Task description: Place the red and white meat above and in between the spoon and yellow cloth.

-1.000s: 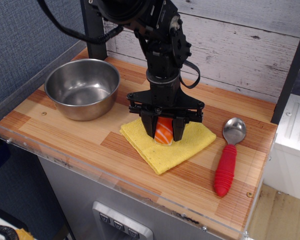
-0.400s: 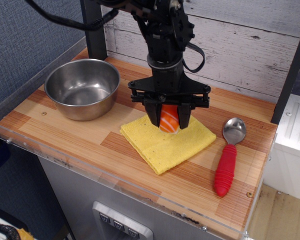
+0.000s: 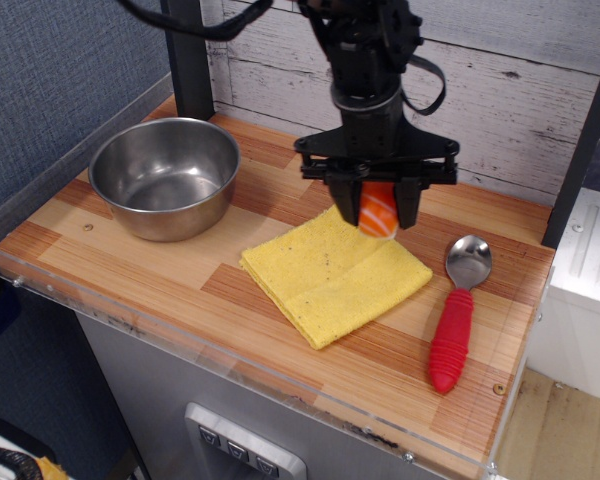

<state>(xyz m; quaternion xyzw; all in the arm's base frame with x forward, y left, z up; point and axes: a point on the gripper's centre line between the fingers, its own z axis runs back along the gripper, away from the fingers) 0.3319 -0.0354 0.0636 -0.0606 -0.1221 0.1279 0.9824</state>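
A wooden table (image 3: 130, 275) of striped light and reddish planks filled most of the view, with a clear plastic lip running along its front and left edges. A whitewashed plank wall (image 3: 520, 90) closed off the back edge, and a white cabinet (image 3: 585, 290) stood just beyond the right edge.

A black robot arm (image 3: 365, 60) came down from the top centre. Its gripper (image 3: 378, 212) hung in the air above the far corner of the yellow cloth (image 3: 330, 275), its two dark fingers (image 3: 345, 200) clamped on the red and white meat (image 3: 378, 210), which was lifted clear of the cloth and table. The striped orange piece showed between the fingers, tilted slightly.

A round steel bowl (image 3: 165, 175) sat at the back left, well apart from everything else. The yellow cloth lay flat near the middle, turned like a diamond, one corner pointing at the front edge. To its right lay the spoon (image 3: 458, 310), its silver bowl toward the wall and its red handle toward the front edge, near the cloth but not touching it.

Bare wood lay open between the cloth and spoon, behind them up to the wall, and across the front left of the table.
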